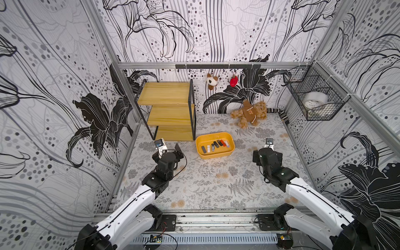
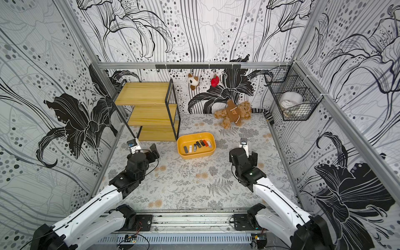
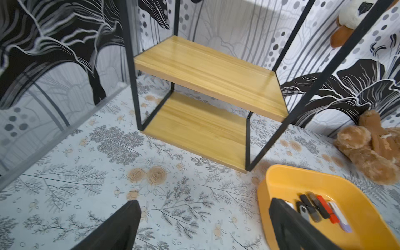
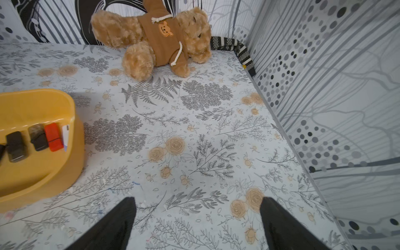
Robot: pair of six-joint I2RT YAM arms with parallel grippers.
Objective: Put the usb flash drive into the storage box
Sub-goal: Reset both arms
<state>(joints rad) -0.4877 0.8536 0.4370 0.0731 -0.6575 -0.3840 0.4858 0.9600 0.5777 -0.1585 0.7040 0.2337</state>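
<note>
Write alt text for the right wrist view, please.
The right gripper hangs open and empty over the floral table. Beside it, the yellow storage box holds several usb flash drives; a teddy bear lies farther back.

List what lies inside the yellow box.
About seven flash drives lie in a row in the yellow box. Nothing else shows; its near wall hides a strip of floor.

Robot lab test cell.
Aluminium frame (image 1: 140,65) holds printed panels (image 1: 54,86); left arm (image 1: 134,203) and right arm (image 1: 307,194) mount on a rail (image 1: 216,219) by a floral tabletop (image 1: 205,184) with shelf (image 1: 166,93) and teddy (image 1: 249,112).
</note>
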